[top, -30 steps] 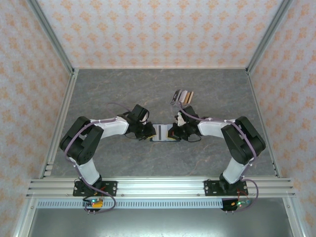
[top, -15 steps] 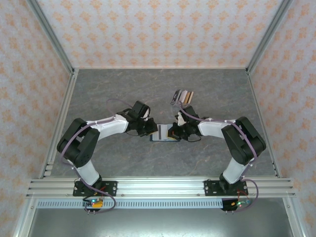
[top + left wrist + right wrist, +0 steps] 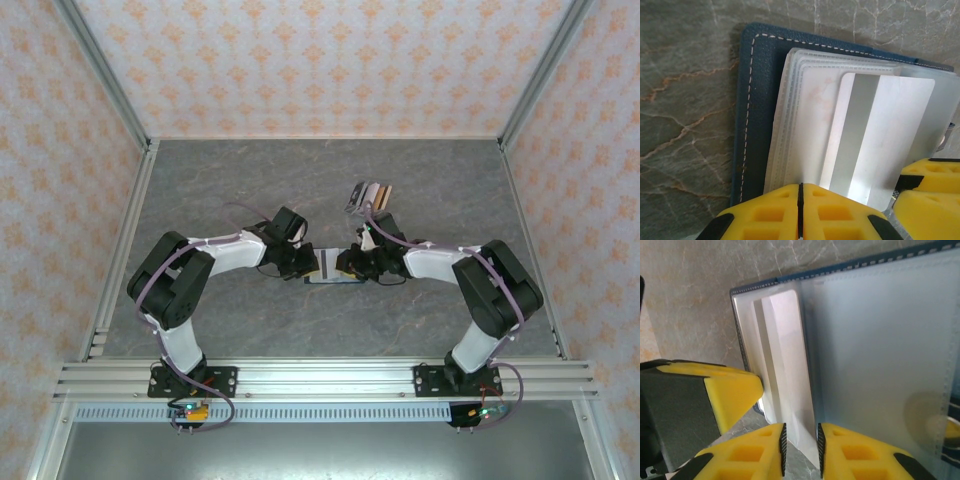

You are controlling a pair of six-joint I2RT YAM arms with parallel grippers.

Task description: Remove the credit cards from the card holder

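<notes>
The navy card holder (image 3: 328, 269) lies open on the grey table between both grippers. In the left wrist view its stitched cover (image 3: 752, 100) carries clear sleeves, and a white credit card (image 3: 880, 135) sticks partway out of one. My left gripper (image 3: 800, 192) is shut, its yellow fingertips resting at the sleeves' near edge. My right gripper (image 3: 800, 447) is slightly open, with the corner of the white card (image 3: 785, 355) lying in the gap between its pads. From above, the left gripper (image 3: 308, 266) and right gripper (image 3: 347, 264) flank the holder.
A striped cluster of cards (image 3: 368, 195) lies on the table just behind the right gripper. Metal rails and patterned walls (image 3: 130, 120) enclose the table. The right gripper's fingers (image 3: 927, 175) sit close beside the left gripper's fingers (image 3: 732, 390).
The right gripper's jaws have parted from shut and it has stayed about where it was over the holder. The left gripper has hardly moved.
</notes>
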